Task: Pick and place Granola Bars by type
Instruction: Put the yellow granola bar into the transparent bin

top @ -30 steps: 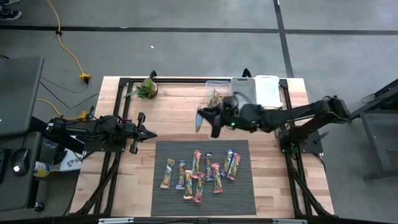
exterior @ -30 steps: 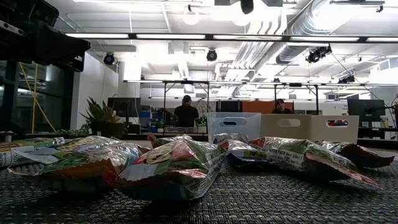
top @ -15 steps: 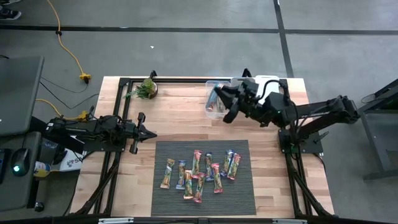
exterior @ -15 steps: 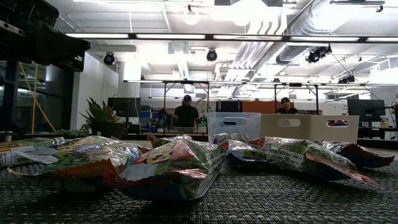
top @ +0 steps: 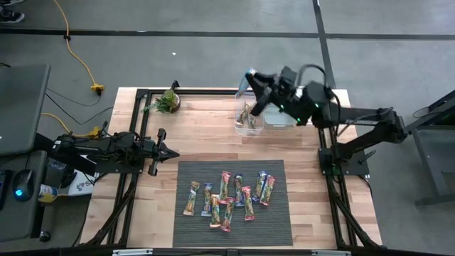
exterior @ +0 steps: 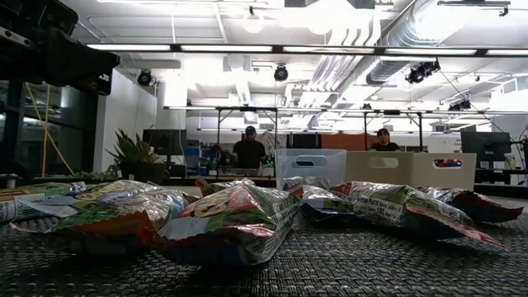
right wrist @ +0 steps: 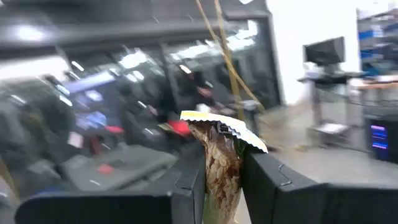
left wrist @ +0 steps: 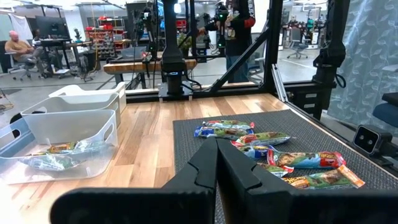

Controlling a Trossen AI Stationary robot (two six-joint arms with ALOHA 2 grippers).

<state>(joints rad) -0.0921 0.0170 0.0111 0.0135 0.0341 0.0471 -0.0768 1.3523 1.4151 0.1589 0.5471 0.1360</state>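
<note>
The right gripper (top: 249,77) hangs over the far edge of the table, at about one o'clock from the mat (top: 232,203), high above the clear bin (top: 248,114). Its fingers (right wrist: 186,180) are clamped on a bar (right wrist: 221,165), which stands upright between them with its crimped end up; in the high view it shows only as a pale sliver (top: 246,76) at the fingertips, so its type is hard to tell from there, though the wrist view suggests a tan, grainy wrapper. Two or so bars already lie in the clear bin, with two white bins (top: 306,96) beside it at three o'clock.

Nine or so bars (top: 229,195) lie loose on the mat, side by side, mostly pointing toward twelve o'clock. From the low view they fill the foreground as shiny wrappers (exterior: 239,214).

The left gripper (top: 169,152) waits at nine o'clock of the mat, low over the wood, its fingers (left wrist: 208,165) pressed together on nothing. A plant (top: 168,101) stands at eleven o'clock
</note>
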